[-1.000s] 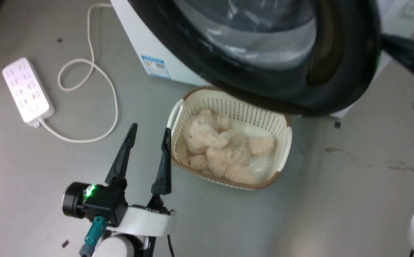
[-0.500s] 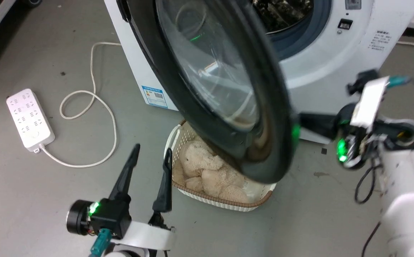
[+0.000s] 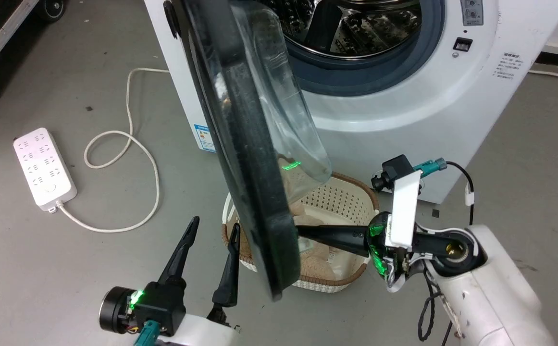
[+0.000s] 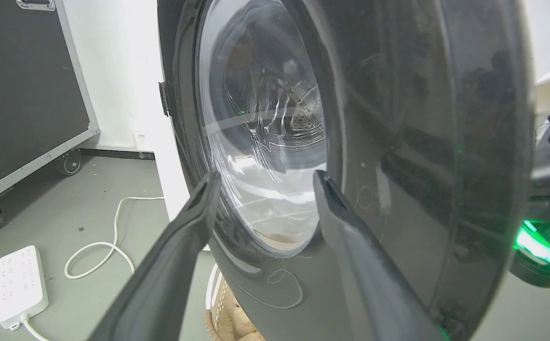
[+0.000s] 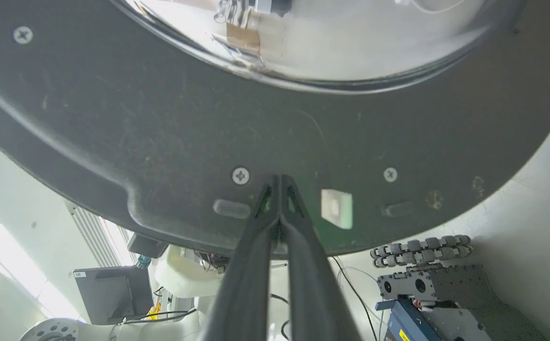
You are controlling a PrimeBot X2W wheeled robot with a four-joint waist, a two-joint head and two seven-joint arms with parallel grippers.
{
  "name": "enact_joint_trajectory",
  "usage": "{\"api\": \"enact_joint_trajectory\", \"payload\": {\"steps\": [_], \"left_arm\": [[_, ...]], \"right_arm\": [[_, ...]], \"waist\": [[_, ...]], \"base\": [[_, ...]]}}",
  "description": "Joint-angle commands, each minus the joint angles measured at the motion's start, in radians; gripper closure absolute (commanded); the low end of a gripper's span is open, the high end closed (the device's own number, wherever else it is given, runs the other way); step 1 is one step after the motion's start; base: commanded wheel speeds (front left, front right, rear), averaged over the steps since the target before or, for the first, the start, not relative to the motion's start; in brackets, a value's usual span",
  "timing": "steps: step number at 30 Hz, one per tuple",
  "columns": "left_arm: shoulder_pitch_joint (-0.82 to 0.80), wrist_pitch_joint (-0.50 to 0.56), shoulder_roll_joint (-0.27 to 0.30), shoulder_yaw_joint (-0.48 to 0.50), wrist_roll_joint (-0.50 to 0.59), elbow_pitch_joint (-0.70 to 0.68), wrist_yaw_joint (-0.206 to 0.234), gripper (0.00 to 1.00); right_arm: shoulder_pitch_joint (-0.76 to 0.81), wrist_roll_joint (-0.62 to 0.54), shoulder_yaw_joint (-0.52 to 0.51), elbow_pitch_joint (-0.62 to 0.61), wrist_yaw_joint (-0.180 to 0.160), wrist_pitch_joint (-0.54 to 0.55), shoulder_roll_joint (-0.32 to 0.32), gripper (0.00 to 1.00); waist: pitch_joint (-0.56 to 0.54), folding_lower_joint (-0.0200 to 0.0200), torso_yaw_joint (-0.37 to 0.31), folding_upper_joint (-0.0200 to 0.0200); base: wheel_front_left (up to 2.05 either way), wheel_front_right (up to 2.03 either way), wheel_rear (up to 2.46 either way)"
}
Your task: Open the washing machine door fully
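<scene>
The washing machine (image 3: pixel 403 110) stands white at the top, its steel drum (image 3: pixel 355 24) exposed. The washing machine door (image 3: pixel 247 182), black with a bulging glass window, is swung out and shows edge-on, hinged at the machine's left side. My right gripper (image 3: pixel 303 231) is shut, and its tip touches the door's inner face low on the rim (image 5: pixel 161 118). In the right wrist view the closed gripper (image 5: pixel 279 179) meets that rim between two screws. My left gripper (image 3: pixel 215 223) is open, empty, just left of the door's outer face (image 4: pixel 398 142), apart from it.
A cream basket (image 3: pixel 355 180) with a beige plush toy (image 3: pixel 324 259) sits on the floor under the door's lower edge. A white power strip (image 3: pixel 43 168) and its looped cable (image 3: pixel 130 144) lie to the left. A black wheeled case (image 4: pixel 19 94) stands far left.
The head camera has tilted up. The door has swung further away from the machine's opening, from covering it to edge-on, with my shut right gripper following on its inner side. The left gripper stayed open.
</scene>
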Motion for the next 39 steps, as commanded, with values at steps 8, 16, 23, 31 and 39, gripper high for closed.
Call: {"api": "enact_joint_trajectory", "payload": {"steps": [8,16,23,31,39], "left_arm": [[0.027,-0.006,0.000,0.044,-0.045,0.010,-0.019,0.00],[0.047,-0.006,0.004,0.110,-0.044,0.014,-0.035,0.00],[0.071,-0.006,0.019,0.174,-0.041,0.004,-0.058,0.00],[0.116,-0.006,0.022,0.211,-0.032,-0.013,-0.077,0.00],[0.122,-0.006,0.014,0.212,-0.027,-0.009,-0.085,0.00]], "right_arm": [[0.066,-0.113,-0.065,-0.105,0.001,-0.221,-0.041,0.00],[0.186,-0.578,-0.045,-0.414,0.001,-0.625,-0.223,0.00],[0.359,-1.043,-0.072,-0.565,0.001,-0.987,-0.287,0.00],[0.583,-1.385,-0.252,-0.641,0.001,-1.157,-0.072,0.00],[0.694,-1.470,-0.293,-0.634,0.001,-1.193,0.001,0.00]], "waist": [[-0.040,0.0000,-0.034,0.0000],[-0.085,0.0000,-0.097,0.0000],[-0.115,0.0000,-0.162,0.0000],[-0.123,0.0000,-0.205,0.0000],[-0.116,0.0000,-0.208,0.0000]], "base": [[0.00,0.00,0.00],[0.00,0.00,0.00],[0.00,0.00,0.00],[0.00,0.00,0.00],[0.00,0.00,0.00]]}}
